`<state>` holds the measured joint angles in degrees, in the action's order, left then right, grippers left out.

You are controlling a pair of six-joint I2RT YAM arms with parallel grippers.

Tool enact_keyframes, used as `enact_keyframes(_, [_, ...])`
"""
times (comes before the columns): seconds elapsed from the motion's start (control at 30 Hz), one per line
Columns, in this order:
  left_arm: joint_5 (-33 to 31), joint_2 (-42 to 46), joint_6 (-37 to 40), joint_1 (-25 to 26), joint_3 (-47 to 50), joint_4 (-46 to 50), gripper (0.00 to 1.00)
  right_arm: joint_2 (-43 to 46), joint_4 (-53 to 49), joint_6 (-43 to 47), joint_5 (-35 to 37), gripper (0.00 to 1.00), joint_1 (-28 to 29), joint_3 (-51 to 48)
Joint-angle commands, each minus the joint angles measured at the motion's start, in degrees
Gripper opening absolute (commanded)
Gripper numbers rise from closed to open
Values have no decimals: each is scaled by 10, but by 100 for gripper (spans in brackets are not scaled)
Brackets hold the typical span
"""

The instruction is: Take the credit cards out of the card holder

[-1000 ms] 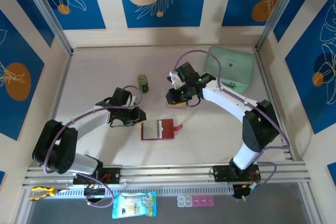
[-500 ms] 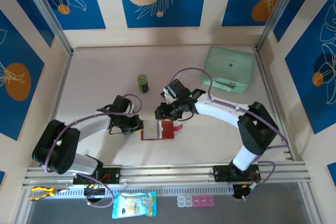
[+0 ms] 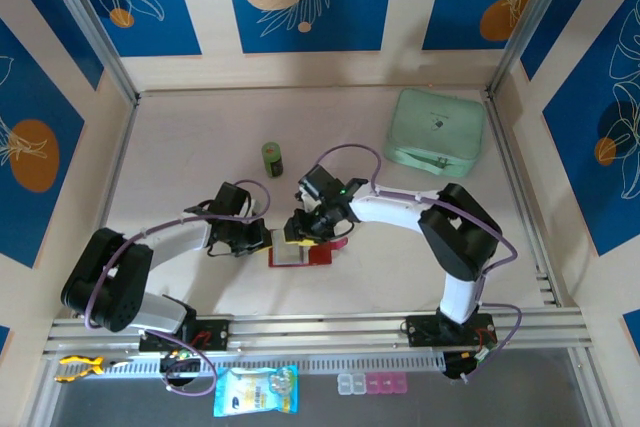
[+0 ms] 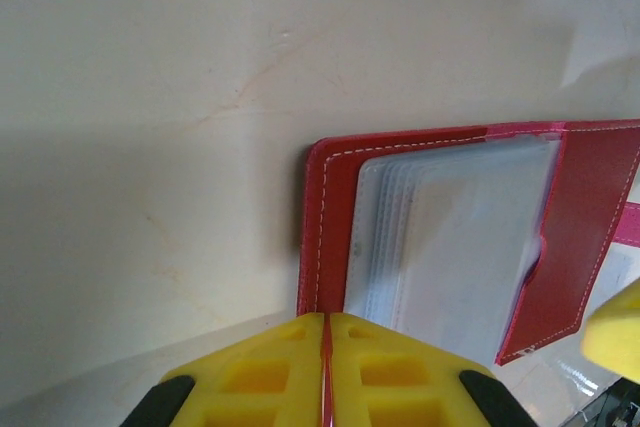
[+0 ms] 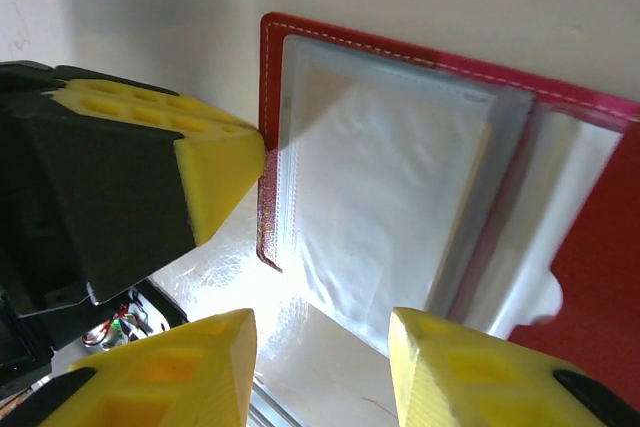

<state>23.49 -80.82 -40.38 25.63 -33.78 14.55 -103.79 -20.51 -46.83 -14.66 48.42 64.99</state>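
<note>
Card holder [image 3: 303, 251] lies open on the table [image 3: 180, 147], a little ahead of the two arm bases, red cover down and clear sleeves [image 4: 460, 237] facing up.

Left gripper [image 3: 262, 239] is low at the holder's left edge. Its yellow fingers [image 4: 270, 372] are pressed together with only a thin red line between them, so I read that as a pinch on the cover's edge.

Right gripper [image 5: 320, 325] hangs over the sleeves from the far side – jaws partly apart, nothing between them.

The sleeves are greyish and glossy; whether cards sit inside I cannot tell.

Small green can [image 3: 272, 158] stands beyond the holder, and a mint-green pouch [image 3: 437, 130] sits well apart at far right.
</note>
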Motion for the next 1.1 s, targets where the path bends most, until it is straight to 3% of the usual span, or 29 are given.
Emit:
enact_keyframes(0.0, [-9, -5, 6, 4, 10, 8, 10, -14, 1, -11, -24, 40, 4, 24])
enact_keyframes(0.57, [-4, -19, 13, 3, 4, 8, 11, -55, -9, -24, -24, 40, 1, 33])
enact_keyframes(1.07, [-1, -22, 17, 3, -5, 17, 11, -24, -16, -26, -17, 40, -20, 0])
